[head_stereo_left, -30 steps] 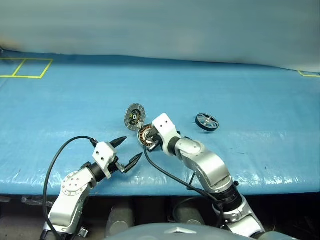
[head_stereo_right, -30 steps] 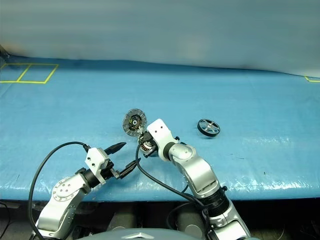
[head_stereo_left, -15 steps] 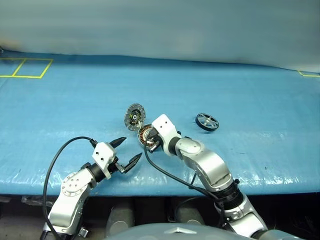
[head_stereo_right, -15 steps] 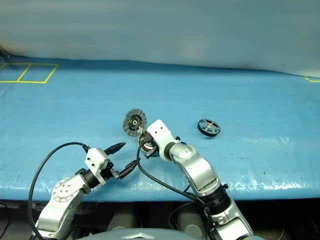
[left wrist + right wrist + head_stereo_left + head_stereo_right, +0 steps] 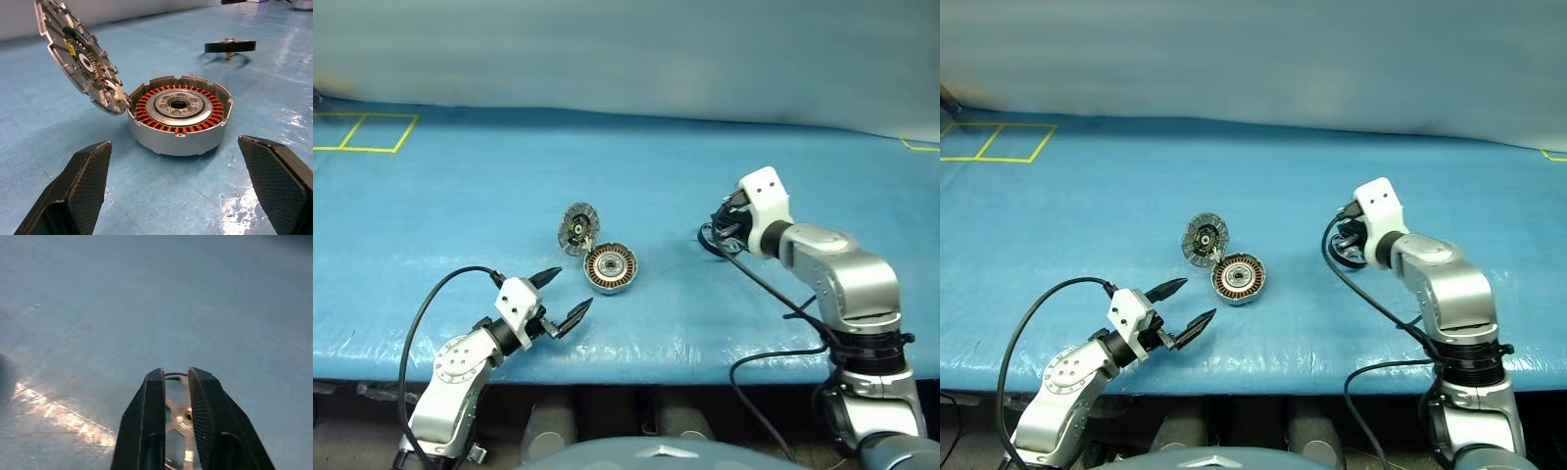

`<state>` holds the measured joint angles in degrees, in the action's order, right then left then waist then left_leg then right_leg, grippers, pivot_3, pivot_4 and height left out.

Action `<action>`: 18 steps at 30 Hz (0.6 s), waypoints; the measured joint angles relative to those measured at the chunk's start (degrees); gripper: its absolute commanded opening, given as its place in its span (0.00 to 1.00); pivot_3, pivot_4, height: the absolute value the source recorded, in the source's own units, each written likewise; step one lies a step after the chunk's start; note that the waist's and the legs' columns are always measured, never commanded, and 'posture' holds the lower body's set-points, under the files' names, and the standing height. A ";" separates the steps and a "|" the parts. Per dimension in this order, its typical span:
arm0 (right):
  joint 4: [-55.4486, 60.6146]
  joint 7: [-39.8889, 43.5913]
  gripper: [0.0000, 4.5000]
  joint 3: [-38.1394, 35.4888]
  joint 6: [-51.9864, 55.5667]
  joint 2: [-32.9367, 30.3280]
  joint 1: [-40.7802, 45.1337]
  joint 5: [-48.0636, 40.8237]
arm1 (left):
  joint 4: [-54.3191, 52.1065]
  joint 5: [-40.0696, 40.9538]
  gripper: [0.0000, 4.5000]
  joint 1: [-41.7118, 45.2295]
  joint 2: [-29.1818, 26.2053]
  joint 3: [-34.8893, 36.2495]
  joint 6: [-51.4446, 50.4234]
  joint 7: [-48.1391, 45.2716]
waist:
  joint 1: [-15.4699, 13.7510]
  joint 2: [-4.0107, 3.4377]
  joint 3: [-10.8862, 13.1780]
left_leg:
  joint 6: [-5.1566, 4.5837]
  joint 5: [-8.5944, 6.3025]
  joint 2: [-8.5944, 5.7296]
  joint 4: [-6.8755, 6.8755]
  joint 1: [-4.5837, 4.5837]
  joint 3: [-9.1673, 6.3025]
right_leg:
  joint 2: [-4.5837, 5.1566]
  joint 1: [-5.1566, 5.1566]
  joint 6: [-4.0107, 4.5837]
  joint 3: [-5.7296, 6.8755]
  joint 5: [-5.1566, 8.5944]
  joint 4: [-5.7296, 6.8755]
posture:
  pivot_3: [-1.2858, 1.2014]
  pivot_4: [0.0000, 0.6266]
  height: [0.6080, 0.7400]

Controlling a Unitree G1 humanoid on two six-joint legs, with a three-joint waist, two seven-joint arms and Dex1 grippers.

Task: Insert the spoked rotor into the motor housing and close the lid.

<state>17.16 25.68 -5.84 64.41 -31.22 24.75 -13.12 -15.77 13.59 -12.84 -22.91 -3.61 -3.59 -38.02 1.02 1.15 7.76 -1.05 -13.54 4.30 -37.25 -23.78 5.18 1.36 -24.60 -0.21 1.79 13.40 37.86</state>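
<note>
The blue table cover (image 5: 460, 186) carries everything. The right gripper (image 5: 176, 377) hangs over the spoked rotor (image 5: 230, 46), well off to the right of the motor housing (image 5: 610, 268), probably lining up to pick it up; its fingers (image 5: 151, 401) stand a narrow gap apart with the rotor's silver hub showing between them, and I can't tell if they grip it. The left gripper (image 5: 562, 297) waits wide open and empty just short of the housing. The housing sits open, copper windings and bearing bare, nothing inside. Its lid (image 5: 578, 227) stands tilted up on the hinge, leaving room for the rotor
</note>
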 measured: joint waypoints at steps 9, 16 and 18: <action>-1.50 -3.39 0.57 -1.34 1.20 1.32 -0.79 -0.72 | 0.00 -0.05 1.00 -0.23 0.02 -0.28 0.00 0.41 | -0.01 0.00 0.00 | 0.00 0.00 0.06 0.03 -0.02 -0.05 | -0.02 0.00 -0.17 -0.08 -0.06 0.01 | 0.52 0.24 1.00; -6.29 -3.90 0.57 -0.93 0.54 2.21 -1.08 -0.90 | 0.00 -0.10 1.00 -0.18 -0.15 -0.35 0.00 0.39 | -0.15 0.00 0.00 | -0.03 0.00 0.05 -0.05 -0.02 0.02 | 0.05 0.03 -0.14 -0.18 -0.04 -0.01 | 0.52 0.24 1.00; -8.04 -3.52 0.57 -0.40 -0.24 2.22 -1.09 -0.91 | 0.00 -0.11 1.00 -0.16 -0.16 -0.36 0.00 0.41 | -0.20 0.00 0.00 | -0.03 0.00 0.05 -0.04 -0.01 0.02 | 0.04 0.02 -0.14 -0.18 -0.04 -0.01 | 0.52 0.24 1.00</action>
<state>9.12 22.15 -6.24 64.18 -29.00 23.66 -14.02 -15.77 13.49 -13.01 -23.07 -3.97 -3.59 -37.61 0.82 1.16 7.76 -1.07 -13.54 4.35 -37.30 -23.80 5.20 1.40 -24.58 -0.35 1.60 13.36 37.85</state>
